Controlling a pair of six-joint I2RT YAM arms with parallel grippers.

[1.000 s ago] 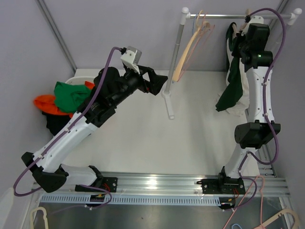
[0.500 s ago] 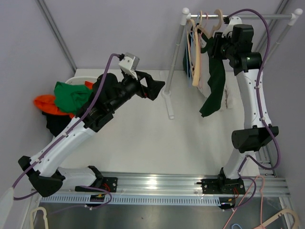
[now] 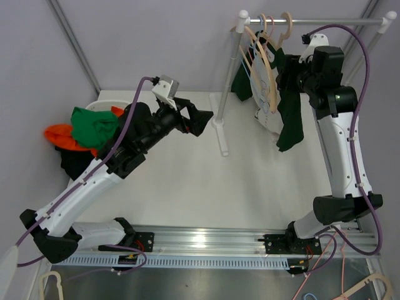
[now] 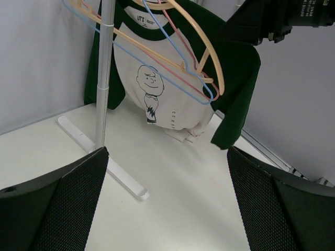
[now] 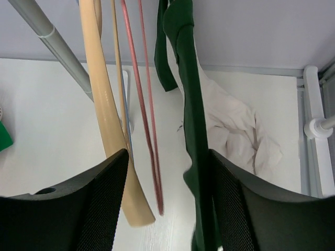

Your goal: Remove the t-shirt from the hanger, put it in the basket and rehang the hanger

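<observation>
Cream, green-sleeved t-shirt (image 4: 159, 89) hangs from the grey metal rail (image 3: 325, 20); which hanger carries it is unclear. Right hand (image 5: 167, 157) is partly open astride one sleeve, the left hand (image 4: 167, 151) wide and empty. Risk: tugging the sleeve alone could unhook the hanger.

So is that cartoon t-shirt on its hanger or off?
On, it seems: the t-shirt hangs from the rail with its shoulders spread. The hanger inside it is hidden.

Nothing fancy here: plain pale grey walls (image 3: 156, 31) all round, a white table (image 3: 187, 181) in soft even light, a silver rail (image 3: 219, 240) along the near edge, and a metal clothes rack (image 3: 232, 69) far right.
</observation>
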